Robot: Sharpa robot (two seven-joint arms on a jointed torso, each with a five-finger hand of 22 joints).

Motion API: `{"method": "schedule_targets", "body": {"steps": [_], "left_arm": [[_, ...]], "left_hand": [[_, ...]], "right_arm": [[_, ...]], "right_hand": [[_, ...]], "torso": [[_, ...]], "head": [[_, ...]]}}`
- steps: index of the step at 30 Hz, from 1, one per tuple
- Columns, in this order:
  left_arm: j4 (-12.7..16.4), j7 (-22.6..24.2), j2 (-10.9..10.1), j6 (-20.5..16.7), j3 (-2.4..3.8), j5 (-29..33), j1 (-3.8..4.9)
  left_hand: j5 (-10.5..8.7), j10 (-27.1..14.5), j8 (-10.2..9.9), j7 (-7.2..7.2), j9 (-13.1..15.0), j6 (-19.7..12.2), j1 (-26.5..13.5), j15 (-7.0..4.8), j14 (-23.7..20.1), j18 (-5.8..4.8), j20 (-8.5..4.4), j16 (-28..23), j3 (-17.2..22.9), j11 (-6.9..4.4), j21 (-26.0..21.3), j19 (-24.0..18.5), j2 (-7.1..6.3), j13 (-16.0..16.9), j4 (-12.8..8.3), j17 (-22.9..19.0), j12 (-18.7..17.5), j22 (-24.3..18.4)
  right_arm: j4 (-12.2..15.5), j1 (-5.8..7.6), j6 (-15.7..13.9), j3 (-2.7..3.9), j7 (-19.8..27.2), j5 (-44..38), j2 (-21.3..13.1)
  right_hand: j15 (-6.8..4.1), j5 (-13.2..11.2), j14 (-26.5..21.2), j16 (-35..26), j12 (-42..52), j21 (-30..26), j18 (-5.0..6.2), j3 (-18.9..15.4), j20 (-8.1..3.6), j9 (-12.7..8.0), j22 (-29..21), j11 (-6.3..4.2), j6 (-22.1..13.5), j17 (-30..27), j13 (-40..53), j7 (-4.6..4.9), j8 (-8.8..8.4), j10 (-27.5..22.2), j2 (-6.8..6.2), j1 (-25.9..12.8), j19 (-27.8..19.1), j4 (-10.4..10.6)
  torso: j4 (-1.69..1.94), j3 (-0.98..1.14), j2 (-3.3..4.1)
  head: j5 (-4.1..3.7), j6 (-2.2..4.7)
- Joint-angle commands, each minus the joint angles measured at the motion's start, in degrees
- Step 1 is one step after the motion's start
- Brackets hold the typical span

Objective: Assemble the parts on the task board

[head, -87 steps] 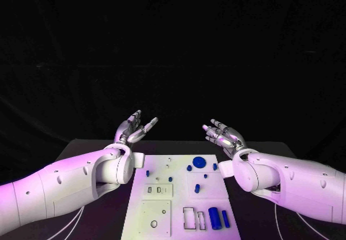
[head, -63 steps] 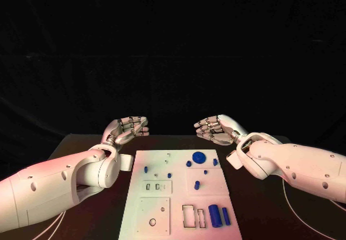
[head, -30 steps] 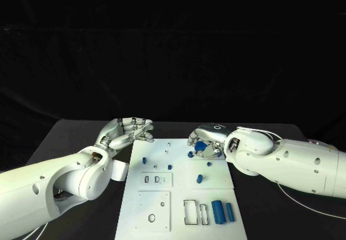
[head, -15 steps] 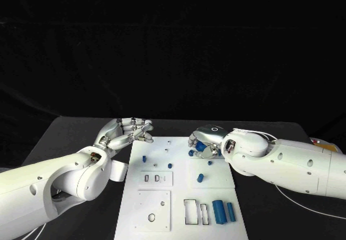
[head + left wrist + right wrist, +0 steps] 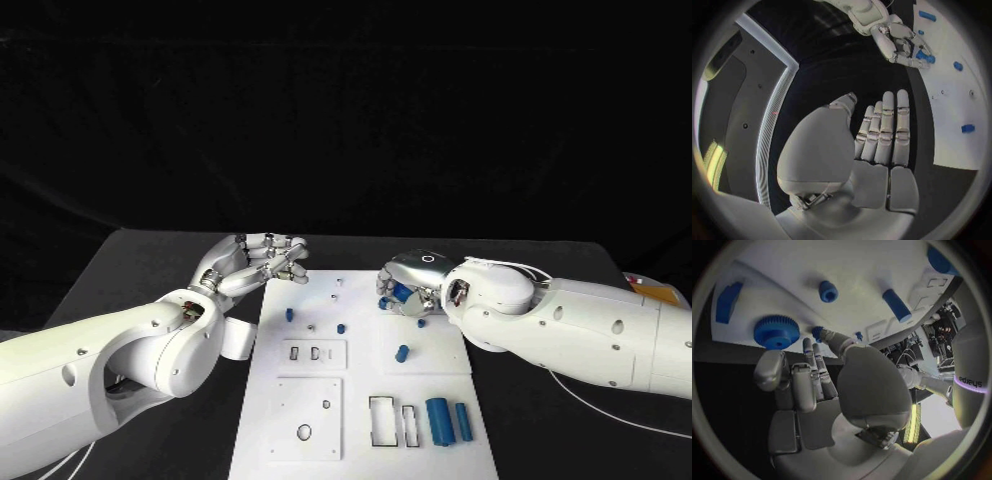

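Near edge of the task board [image 5: 361, 400]: two blue cylinders [image 5: 449, 421]. Farther back, right hand [image 5: 408, 283] hangs over a blue gear [image 5: 776, 332] — fingers curled, grip unclear. Left hand [image 5: 260, 262] beside the board, fingers curled, empty.

- The left hand [image 5: 260, 262] hovered with its fingers curled inward, holding nothing.
- The right hand [image 5: 405, 283] faced palm down, its fingers [image 5: 811, 371] bent downward, gripping nothing.
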Motion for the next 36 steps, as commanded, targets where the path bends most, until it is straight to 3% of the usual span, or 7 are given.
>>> {"method": "schedule_targets", "body": {"steps": [1, 22, 32, 36], "left_arm": [[0.14, 0.08, 0.09, 1.25, 0.07, -0.25, 0.11], [0.04, -0.49, 0.09, 1.49, 0.07, -0.25, 0.27], [-0.20, -0.64, 0.08, 1.50, 0.07, -0.15, 0.28], [-0.55, -0.68, 0.11, 1.56, 0.07, -0.05, 0.29]], "left_hand": [[-0.36, -0.15, -0.37, 0.08, 0.06, -0.18, -0.27, 0.06, 0.03, 1.06, -0.03, 0.29, 0.21, 0.06, 0.31, 0.37, -0.33, 0.06, -0.08, 0.17, -0.46, 0.10], [-0.35, -0.18, -0.40, 0.10, 0.07, -0.19, -0.29, 0.07, -0.01, 1.06, -0.03, 0.34, 0.24, 0.08, 0.39, 0.35, -0.26, 0.06, -0.07, 0.26, -0.53, 0.14], [-0.33, -0.21, -0.42, 0.11, 0.08, -0.20, -0.23, 0.08, -0.08, 1.05, -0.04, 0.41, 0.34, 0.09, 0.51, 0.30, -0.13, 0.07, -0.11, 0.41, -0.63, 0.21], [-0.32, -0.22, -0.43, 0.11, 0.09, -0.20, -0.18, 0.08, -0.11, 1.05, -0.04, 0.44, 0.40, 0.09, 0.56, 0.28, -0.07, 0.08, -0.13, 0.48, -0.67, 0.24]], "right_arm": [[-0.08, -0.08, 0.62, -0.01, -0.30, -0.94, 0.13], [-0.39, -0.48, 0.37, -0.03, -0.52, -0.93, 0.45], [1.48, -0.37, -4.63, 0.00, -0.88, 0.66, -0.59], [2.48, -0.02, -7.20, 0.07, -1.66, 1.12, -0.69]], "right_hand": [[0.11, 0.15, 3.24, 0.36, 0.32, 0.39, -0.89, 0.61, -0.19, 0.17, 0.29, -0.04, 0.58, 0.14, 0.13, -0.04, 0.40, 0.75, 0.40, 0.35, 0.37, 0.03], [-0.28, -0.56, 3.30, 1.06, 0.30, 1.24, -1.01, 1.91, -0.50, 0.94, 1.53, -0.57, 1.70, 0.80, 0.47, -0.60, 1.05, 2.55, 1.06, 0.33, 0.46, 0.50], [-0.94, 0.02, 3.59, 2.11, 0.61, 2.98, -1.43, 2.42, -1.03, 2.32, 4.27, -1.40, 3.22, 2.29, 0.97, -1.58, 2.40, 4.53, 2.23, -0.47, 1.54, 1.89], [-1.00, 0.00, 3.63, 2.23, 0.60, 3.09, -1.45, 2.39, -1.09, 2.50, 4.44, -1.46, 3.30, 2.45, 1.02, -1.66, 2.54, 4.69, 2.21, -0.56, 1.60, 2.01]], "torso": [[-0.04, 0.05, 0.14], [0.00, 0.03, 0.56], [-0.02, 0.05, 0.51], [-0.03, 0.06, 0.59]], "head": [[0.03, -0.02], [0.08, -0.32], [0.15, 0.05], [0.15, 0.63]]}}
